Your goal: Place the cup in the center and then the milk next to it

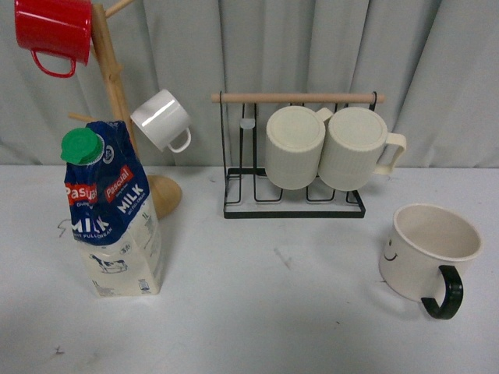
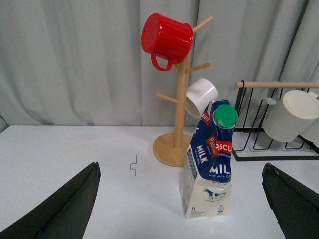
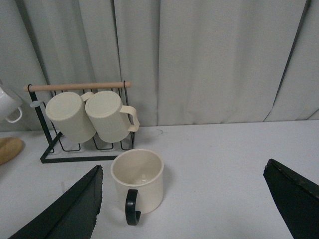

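The cup (image 1: 430,251), a wide cream mug with a black handle toward me and a small smiley face, stands upright at the right of the white table. In the right wrist view the cup (image 3: 138,181) sits just ahead of my open right gripper (image 3: 184,209), nearer one finger. The milk (image 1: 113,212), a blue-and-cream carton with a green cap, stands upright at the left. In the left wrist view the milk (image 2: 209,164) stands ahead of my open left gripper (image 2: 182,209), between the jaws' lines. Neither gripper shows in the front view.
A wooden mug tree (image 1: 117,101) behind the milk holds a red mug (image 1: 54,31) and a small white mug (image 1: 162,119). A black wire rack (image 1: 292,152) at the back centre holds two ribbed cream mugs (image 1: 331,148). Grey curtain behind.
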Action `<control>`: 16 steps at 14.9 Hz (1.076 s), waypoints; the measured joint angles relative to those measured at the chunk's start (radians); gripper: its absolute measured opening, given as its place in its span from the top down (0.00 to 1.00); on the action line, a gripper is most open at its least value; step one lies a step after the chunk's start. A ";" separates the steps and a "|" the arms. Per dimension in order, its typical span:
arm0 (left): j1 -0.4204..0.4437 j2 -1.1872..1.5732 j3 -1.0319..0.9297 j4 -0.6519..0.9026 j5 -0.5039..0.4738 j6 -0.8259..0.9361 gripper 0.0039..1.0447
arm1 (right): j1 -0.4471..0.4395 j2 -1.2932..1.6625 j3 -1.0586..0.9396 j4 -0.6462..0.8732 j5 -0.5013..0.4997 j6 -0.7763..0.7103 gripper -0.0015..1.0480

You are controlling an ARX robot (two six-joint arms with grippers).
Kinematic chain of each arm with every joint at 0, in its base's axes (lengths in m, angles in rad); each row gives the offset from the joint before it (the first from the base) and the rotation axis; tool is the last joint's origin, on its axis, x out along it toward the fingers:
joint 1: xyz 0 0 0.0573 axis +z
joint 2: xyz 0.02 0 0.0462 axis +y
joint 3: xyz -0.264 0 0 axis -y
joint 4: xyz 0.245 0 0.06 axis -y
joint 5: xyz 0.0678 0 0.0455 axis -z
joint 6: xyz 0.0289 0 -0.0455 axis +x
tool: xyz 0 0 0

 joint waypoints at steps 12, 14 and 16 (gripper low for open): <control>0.000 0.000 0.000 0.000 0.000 0.000 0.06 | 0.000 0.000 0.000 0.000 0.000 0.000 0.06; 0.000 0.000 0.000 0.000 0.000 0.000 0.06 | 0.000 0.000 0.000 0.000 0.000 0.000 0.06; 0.000 0.000 0.000 0.000 0.000 0.000 0.06 | 0.000 0.000 0.000 0.000 0.000 0.000 0.06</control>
